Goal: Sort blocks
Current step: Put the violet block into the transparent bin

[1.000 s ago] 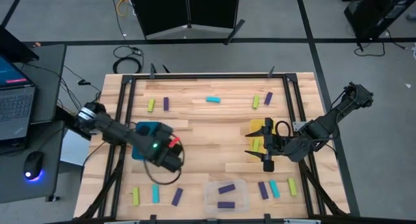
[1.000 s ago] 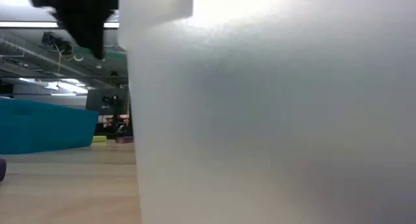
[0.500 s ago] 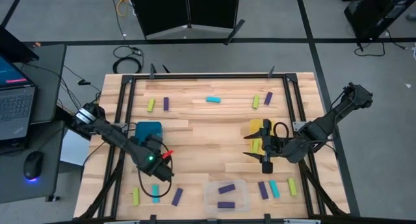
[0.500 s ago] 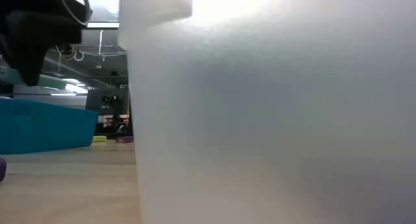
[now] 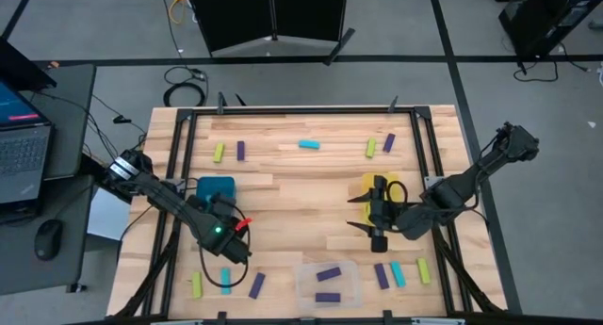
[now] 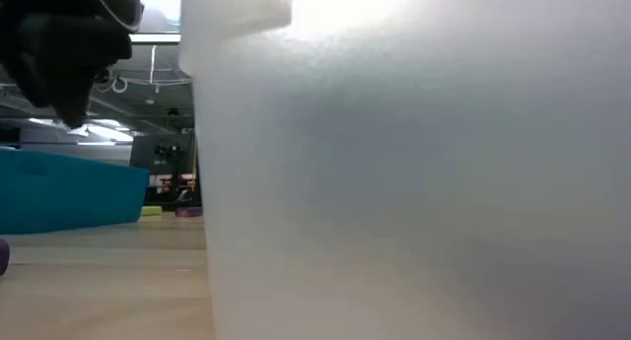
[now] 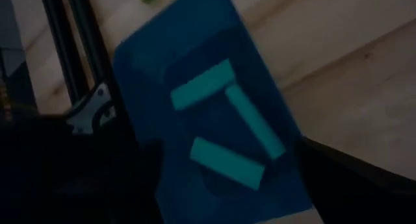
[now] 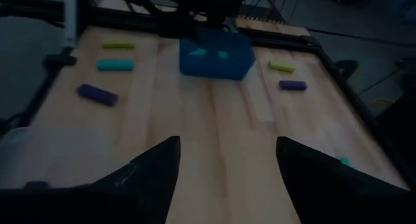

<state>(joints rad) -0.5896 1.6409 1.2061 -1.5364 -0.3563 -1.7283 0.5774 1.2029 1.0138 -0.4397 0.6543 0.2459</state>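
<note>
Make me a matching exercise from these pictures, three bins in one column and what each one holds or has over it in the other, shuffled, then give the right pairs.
Column one:
1. teal square bin
2. clear square bin
3. yellow square bin

Column two:
A. two purple blocks lie inside
B. partly covered from above by the right gripper, fingers open
C. three cyan blocks lie inside, as the left wrist view shows

Pairs: 1-C, 2-A, 3-B
</note>
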